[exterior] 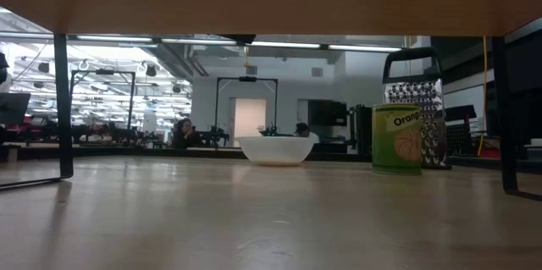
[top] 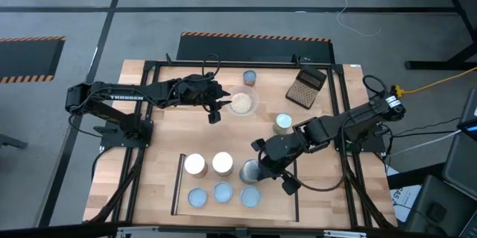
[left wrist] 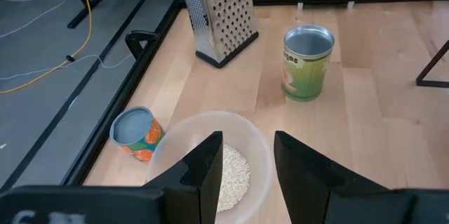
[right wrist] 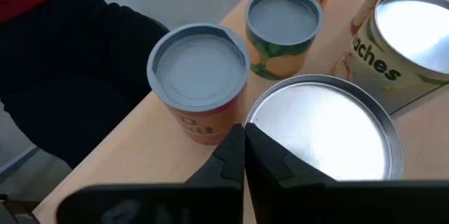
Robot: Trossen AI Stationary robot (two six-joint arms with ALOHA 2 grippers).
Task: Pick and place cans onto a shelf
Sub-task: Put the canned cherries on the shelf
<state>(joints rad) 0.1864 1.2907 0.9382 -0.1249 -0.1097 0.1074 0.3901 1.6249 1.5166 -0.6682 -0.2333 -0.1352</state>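
High view: the low light-wood shelf edged with thin black bars [top: 294, 193] lies at the near edge of the wooden tabletop [top: 160, 137], and six cans stand on it: two white-topped ones [top: 195, 164] and a silvery-topped tin [top: 250, 169] in the back row, three pale-blue-topped ones [top: 223, 192] in the front row. The right hand [top: 262, 175] sits just beside the silvery-topped tin, its fingers pressed together with nothing between them; in the right wrist view the fingertips [right wrist: 242, 155] lie at the rim of that silver lid [right wrist: 324, 129], with an orange-labelled blue-lidded can [right wrist: 200, 76] just beyond. Two more cans stand off the shelf: a green-labelled can with a silvery top [top: 283, 122] near the tabletop's middle right, and a small orange-labelled blue-topped can [top: 250, 78] towards the far edge. The left hand [top: 217, 107] hovers beside the clear round bowl of beige grains [top: 243, 102], its fingers partly open and holding nothing. A metal box grater [top: 306, 87] stands upright at the far right.
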